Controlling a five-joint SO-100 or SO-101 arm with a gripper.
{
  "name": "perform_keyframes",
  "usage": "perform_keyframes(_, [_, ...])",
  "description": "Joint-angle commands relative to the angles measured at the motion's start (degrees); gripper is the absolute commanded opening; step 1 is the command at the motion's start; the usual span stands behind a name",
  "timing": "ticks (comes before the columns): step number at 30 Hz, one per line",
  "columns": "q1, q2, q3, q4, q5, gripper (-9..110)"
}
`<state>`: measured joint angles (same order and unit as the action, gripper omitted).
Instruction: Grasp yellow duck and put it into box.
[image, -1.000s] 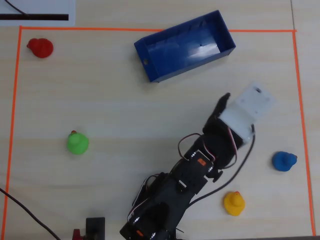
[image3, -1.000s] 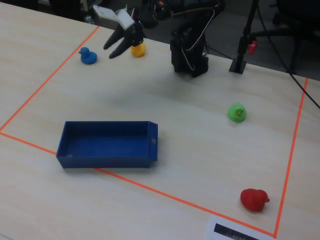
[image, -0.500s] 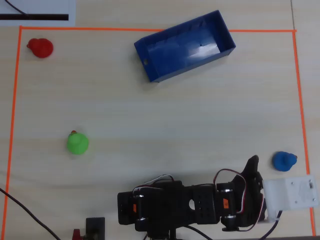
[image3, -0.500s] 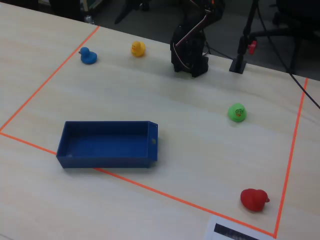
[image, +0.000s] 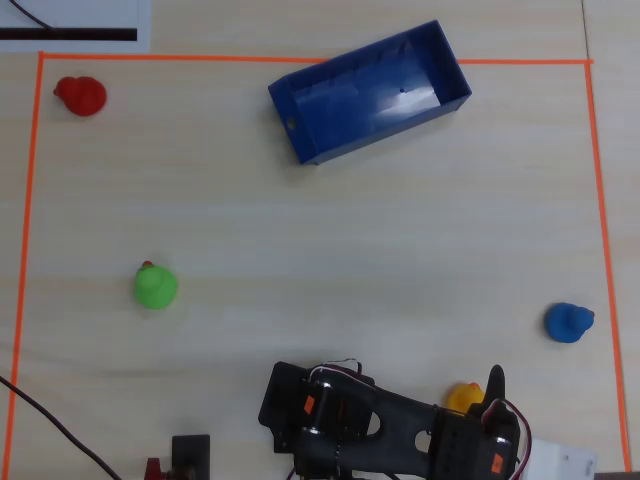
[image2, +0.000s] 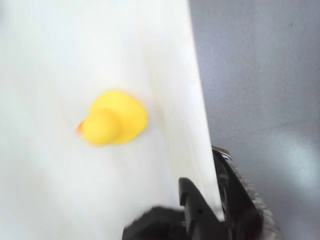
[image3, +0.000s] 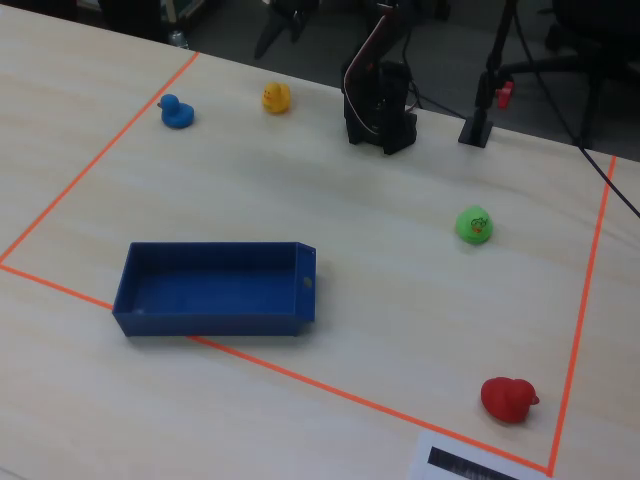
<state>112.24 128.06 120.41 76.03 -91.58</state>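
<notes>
Overhead view: the yellow duck (image: 461, 396) sits on the worktop (image: 350, 250) near the bottom edge, half hidden behind the arm, well apart from the box (image: 300, 135).

Wrist view: the duck lies free ahead of the jaws; they are fully open.

Fixed view: it stands just beside the arm's base. It is probably light, soft and rounded, best pinched across the body.
</notes>
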Motion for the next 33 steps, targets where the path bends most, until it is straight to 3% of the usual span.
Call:
perform_keyframes(1, [1.4, -1.8, 3.6, -8.6, -0.3, 59])
perform_keyframes(25, [-2.9, -19.0, 6.0, -16.5, -0.4, 57])
perform_keyframes(33, [0.3, -21.1, 14.9, -30.2, -5.4, 55])
